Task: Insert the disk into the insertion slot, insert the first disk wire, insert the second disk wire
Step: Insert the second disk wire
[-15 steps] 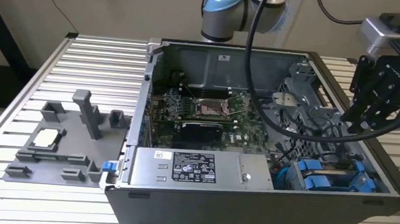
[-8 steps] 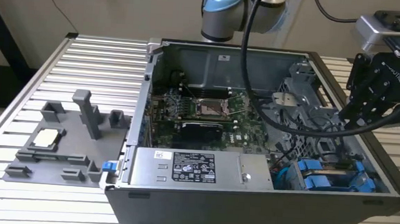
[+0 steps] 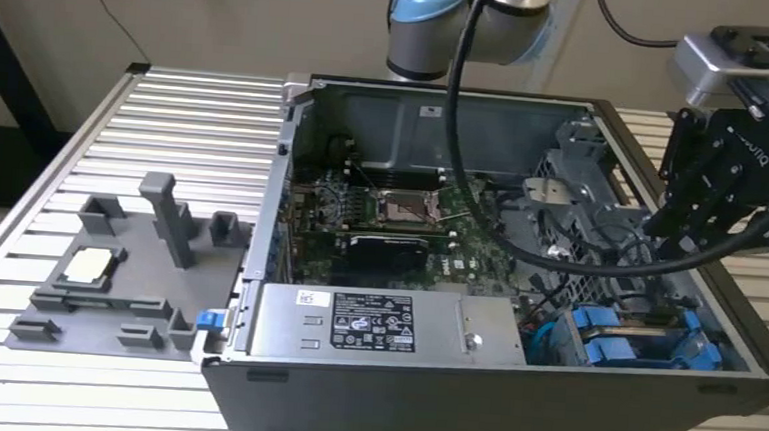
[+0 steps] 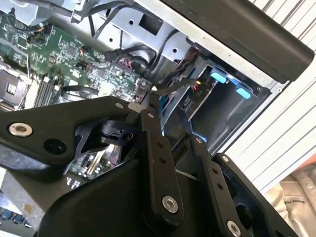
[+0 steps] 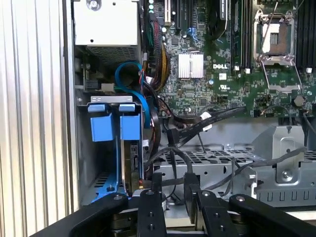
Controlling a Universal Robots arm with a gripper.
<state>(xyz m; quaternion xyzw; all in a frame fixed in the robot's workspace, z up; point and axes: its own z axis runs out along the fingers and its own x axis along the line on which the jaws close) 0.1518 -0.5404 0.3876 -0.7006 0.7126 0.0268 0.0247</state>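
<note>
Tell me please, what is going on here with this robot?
The robot arm holds its gripper over the open computer case, at the exterior view's right. In the first wrist view the gripper hangs close to the insertion slot, the grey bay with blue fittings. Loose black cables lie beside it. I cannot tell whether the disk is already inside.

One insertion slot [image 5: 85, 158], perhaps two blue tabs [image 5: 130, 127].

Our arm [image 3: 436, 23] rises at the back, and its wrist [image 3: 717, 62] holds our black claw [image 3: 683, 216] at the exterior view's right, tilted and pointing downward.
</note>
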